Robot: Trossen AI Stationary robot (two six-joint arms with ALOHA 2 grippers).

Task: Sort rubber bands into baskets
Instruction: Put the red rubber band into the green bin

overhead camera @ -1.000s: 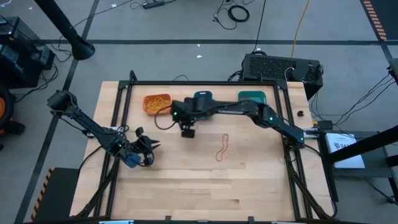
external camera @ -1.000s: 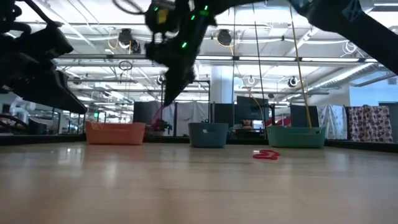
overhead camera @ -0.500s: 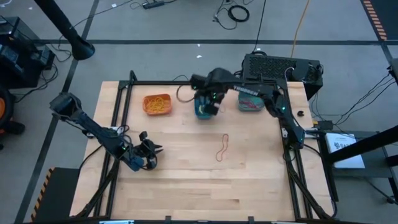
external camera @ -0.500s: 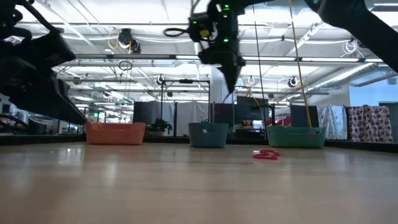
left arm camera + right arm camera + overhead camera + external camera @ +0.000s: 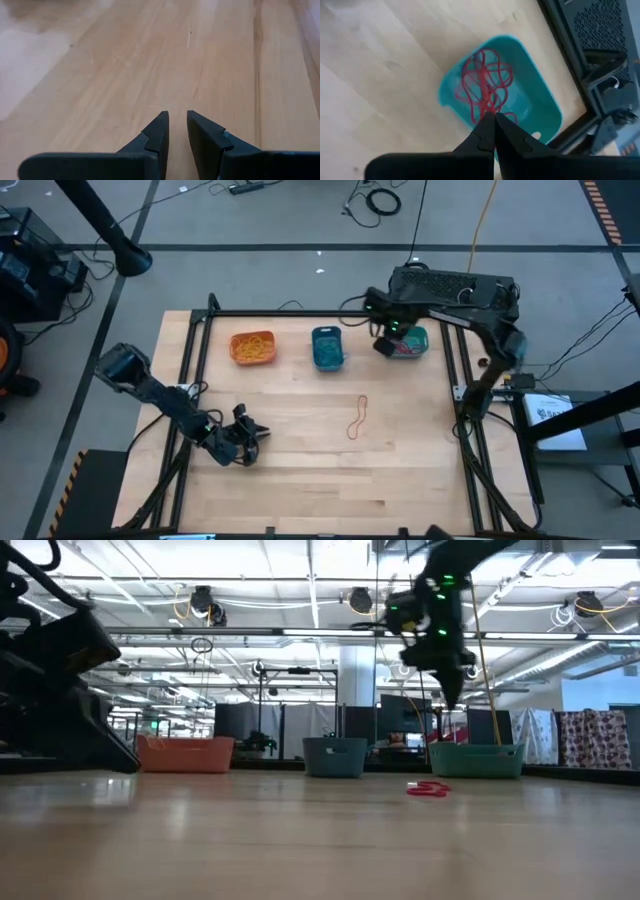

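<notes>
My workspace: a pale wooden tabletop (image 5: pixel 300 470) of jointed planks, bordered by a dark metal frame (image 5: pixel 300 313). Along its far edge three baskets stand in a row, apart from one another: an orange basket (image 5: pixel 252 347) with orange-yellow bands inside, a blue basket (image 5: pixel 327 348) with blue bands, and a teal basket (image 5: pixel 408 342) with a tangle of red bands. A single red rubber band (image 5: pixel 358 418) lies stretched out on the bare wood near the middle, well apart from the baskets. My left arm lies low over the tabletop's near left part.
</notes>
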